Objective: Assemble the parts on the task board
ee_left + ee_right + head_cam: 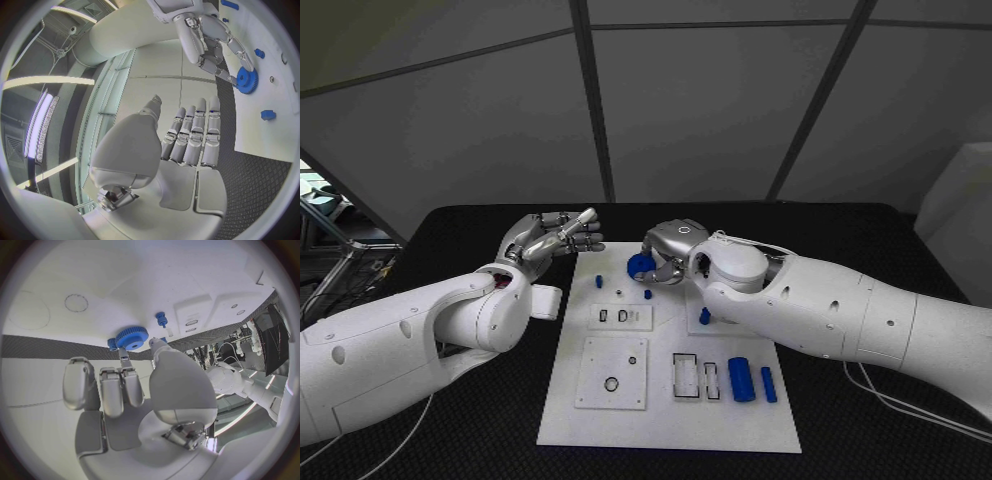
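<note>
Blue gear pinched at the fingertips of the right hand, over the far end of the white task board, fingers pressed together behind it. Left hand raised just left of the board's far edge, holding nothing, fingers straight, side by side. Two blue cylinders lying near right on the board.

The head view is dim and even, its dark grey backdrop and black tabletop soaking up light while the white rectangular plate stands out, faintly shadowed toward 12 o'clock. Both wrist views bend straight edges strongly toward their rims. In the left wrist view, long ceiling light strips glare at 9 o'clock.
</note>
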